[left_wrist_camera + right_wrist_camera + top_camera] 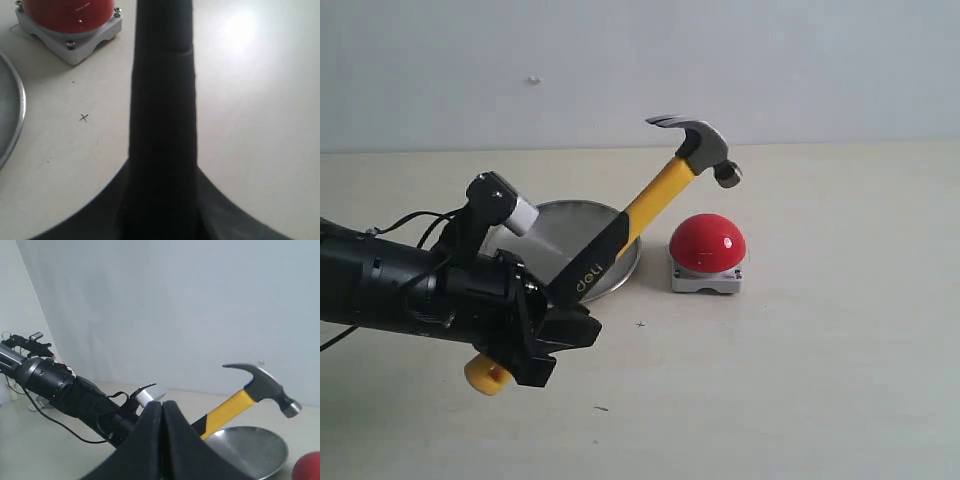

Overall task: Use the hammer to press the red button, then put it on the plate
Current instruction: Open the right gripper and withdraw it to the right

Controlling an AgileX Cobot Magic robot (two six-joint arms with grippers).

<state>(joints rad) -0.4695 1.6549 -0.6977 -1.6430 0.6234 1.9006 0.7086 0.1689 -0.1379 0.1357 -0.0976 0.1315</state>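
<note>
Black-and-yellow, the hammer is clamped by its dark grip in the left pincer at the lower left of the exterior frame, its steel head raised mid-frame above the red button, clear of it. The plate lies on the desk behind the handle, just left of the button. The right pincer, in its wrist view, is pressed fully together, holding nothing.
</note>
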